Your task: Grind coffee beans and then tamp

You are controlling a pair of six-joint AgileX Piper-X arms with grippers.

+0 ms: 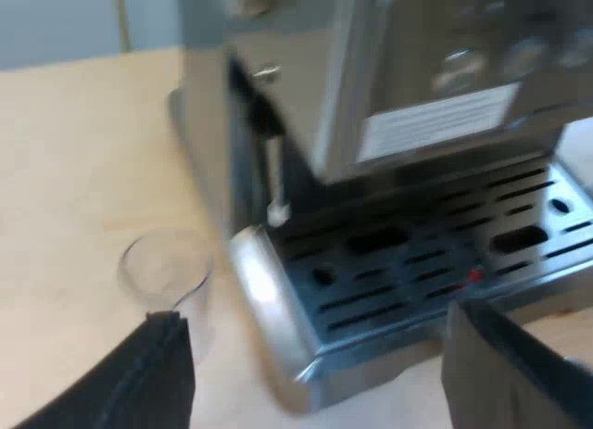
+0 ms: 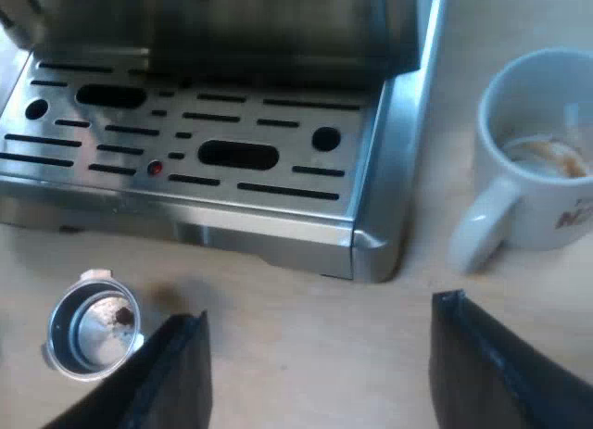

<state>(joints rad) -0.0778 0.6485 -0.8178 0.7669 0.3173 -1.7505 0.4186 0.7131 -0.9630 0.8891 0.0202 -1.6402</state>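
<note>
Evidently grinding hasn't begun: the metal holder (image 2: pixel 93 329) lies loose, nearly empty, near the drip tray (image 2: pixel 269 233). The right gripper (image 2: pixel 320 313) beside it and the left gripper (image 1: pixel 315 316) are both spread, holding nothing.

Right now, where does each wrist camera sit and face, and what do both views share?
Left wrist view: on the left arm, looking down at a corner of the espresso machine and a measuring glass beside it; the left hand is open.
Right wrist view: on the right arm, looking down at the drip tray's front, a metal holder and a mug; the right hand is open.
Shared: the drip tray with its red dot.
</note>
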